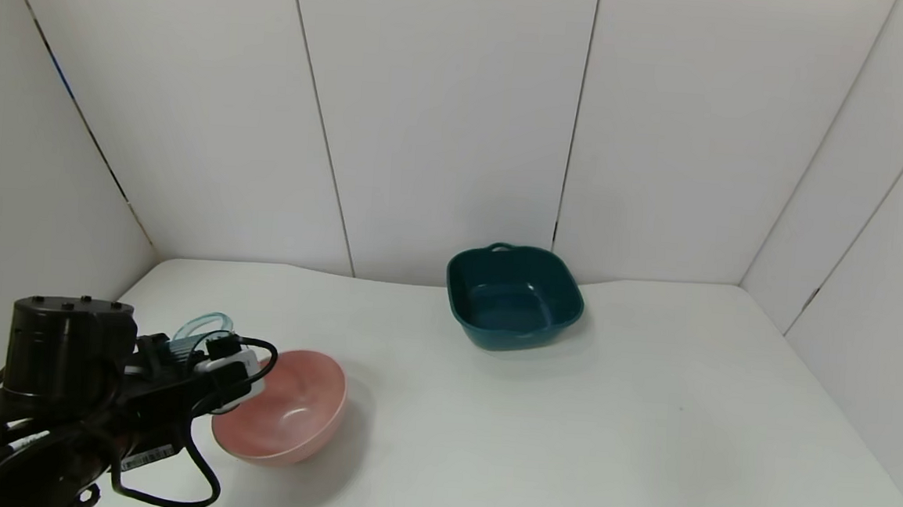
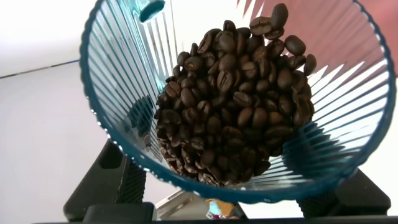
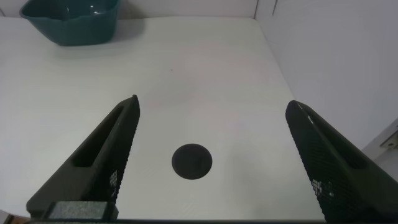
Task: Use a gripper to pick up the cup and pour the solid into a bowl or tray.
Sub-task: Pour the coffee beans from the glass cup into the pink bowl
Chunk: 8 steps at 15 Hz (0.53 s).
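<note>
My left gripper [image 1: 196,345] is shut on the pale-blue ribbed cup [image 1: 200,331] at the near left of the table, right beside the left rim of the pink bowl [image 1: 309,405]. In the left wrist view the cup [image 2: 118,74] fills the picture and is tilted, with its teal tab [image 2: 151,9] at the rim. The dark brown beans [image 2: 236,99] lie heaped inside it. The black fingers [image 2: 126,182] press on the cup's outside, and pink shows through its far wall. The bowl's inside looks bare. My right gripper [image 3: 212,106] is open and empty above bare table, out of the head view.
A dark teal squarish dish [image 1: 511,337] with handles stands at the back middle of the white table [image 1: 605,435]; it also shows in the right wrist view [image 3: 71,28]. A round black spot [image 3: 191,161] lies on the table under the right gripper. White walls enclose the table.
</note>
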Each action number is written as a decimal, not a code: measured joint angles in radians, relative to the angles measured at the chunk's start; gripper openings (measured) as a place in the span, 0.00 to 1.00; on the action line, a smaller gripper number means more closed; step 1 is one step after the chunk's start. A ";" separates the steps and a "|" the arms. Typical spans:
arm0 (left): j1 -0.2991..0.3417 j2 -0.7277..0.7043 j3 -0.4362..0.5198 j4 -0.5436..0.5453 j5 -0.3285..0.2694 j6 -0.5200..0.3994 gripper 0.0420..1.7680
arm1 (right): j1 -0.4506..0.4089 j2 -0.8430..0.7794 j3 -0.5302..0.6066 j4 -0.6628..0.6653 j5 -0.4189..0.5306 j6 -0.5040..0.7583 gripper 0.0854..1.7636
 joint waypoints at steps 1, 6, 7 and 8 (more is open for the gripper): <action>-0.010 0.002 0.000 0.000 0.014 0.003 0.72 | 0.000 0.000 0.000 0.000 0.000 0.000 0.97; -0.062 0.021 -0.004 0.000 0.095 0.051 0.72 | 0.000 0.000 0.000 0.000 0.000 0.000 0.97; -0.070 0.027 -0.004 0.000 0.114 0.056 0.72 | 0.000 0.000 0.000 0.000 0.000 0.000 0.97; -0.078 0.034 -0.005 0.000 0.129 0.065 0.72 | 0.000 0.000 0.000 0.000 0.000 0.000 0.97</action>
